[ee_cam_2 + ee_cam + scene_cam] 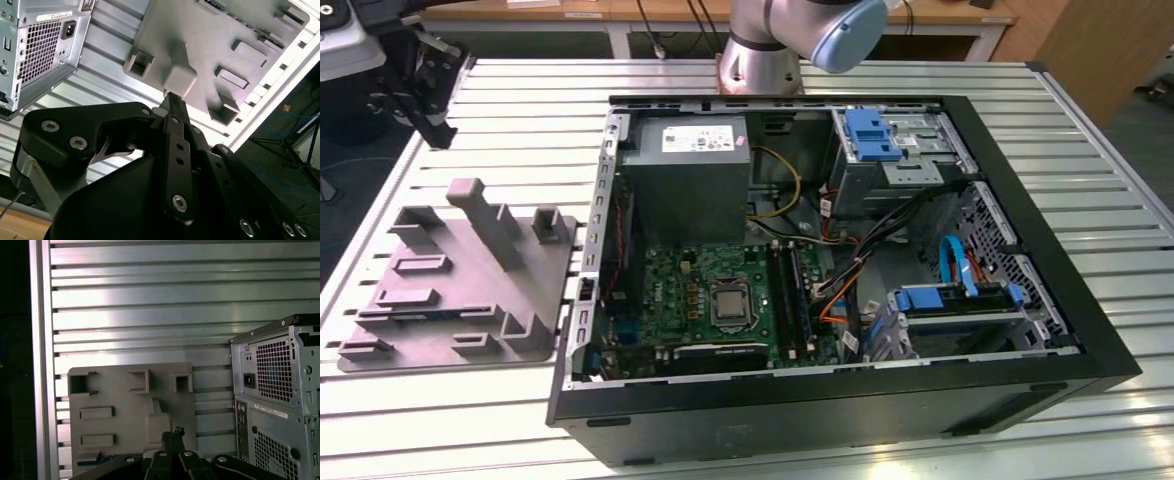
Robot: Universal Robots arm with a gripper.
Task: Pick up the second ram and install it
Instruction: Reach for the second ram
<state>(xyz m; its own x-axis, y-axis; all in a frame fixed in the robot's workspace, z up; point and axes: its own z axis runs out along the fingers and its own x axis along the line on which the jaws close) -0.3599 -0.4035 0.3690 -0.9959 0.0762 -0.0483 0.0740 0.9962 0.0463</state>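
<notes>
between camera and grey fixture [115,395], the pinched-together gripper [172,436] hides its edge

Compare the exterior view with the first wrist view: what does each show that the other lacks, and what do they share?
Exterior view: the case seen open, with motherboard, power supply and blue drive bracket. First wrist view: the case's rear panel with its power socket and vent grilles. Both: the grey fixture plate, the slatted table and the gripper, shut.

Grey, black, silver; green and blue inside.
My tool [172,99] is black; the table [494,120] silver-ribbed; the fixture plate [454,290] plain grey; the computer case [854,410] black, its motherboard [707,290] green, drive brackets [870,135] blue.
</notes>
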